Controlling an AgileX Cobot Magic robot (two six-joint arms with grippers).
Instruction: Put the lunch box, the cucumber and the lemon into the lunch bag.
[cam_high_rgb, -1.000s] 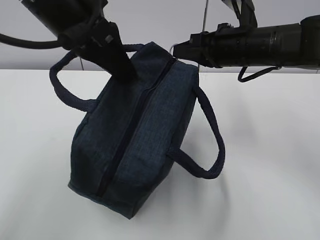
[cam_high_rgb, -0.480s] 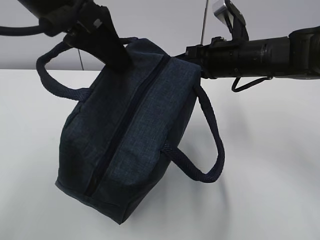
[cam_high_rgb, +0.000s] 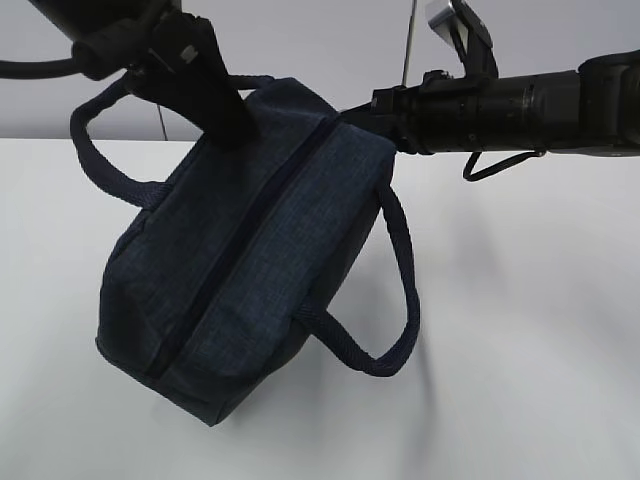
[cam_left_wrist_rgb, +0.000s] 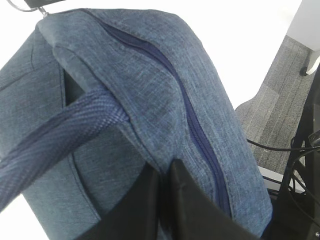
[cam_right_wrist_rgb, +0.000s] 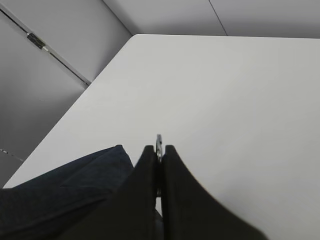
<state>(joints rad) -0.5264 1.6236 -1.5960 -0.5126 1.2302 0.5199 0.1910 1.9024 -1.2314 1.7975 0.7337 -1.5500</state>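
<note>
Shifted leftward since earlier, the dark navy fabric lunch bag (cam_high_rgb: 235, 270) is held clear of the white counter (cam_high_rgb: 540, 330); left gripper (cam_left_wrist_rgb: 165, 175) clamped on its fabric, right gripper (cam_right_wrist_rgb: 158, 150) on the metal zipper ring (cam_right_wrist_rgb: 159, 141); tension should be kept steady.

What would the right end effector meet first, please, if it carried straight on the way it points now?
Probably the lunch bag: the right end effector, shut on something thin, already points leftward at its upper end.

Lunch bag (cam_high_rgb: 240, 270) zipped shut, no way in; table (cam_high_rgb: 530, 330) open R.
</note>
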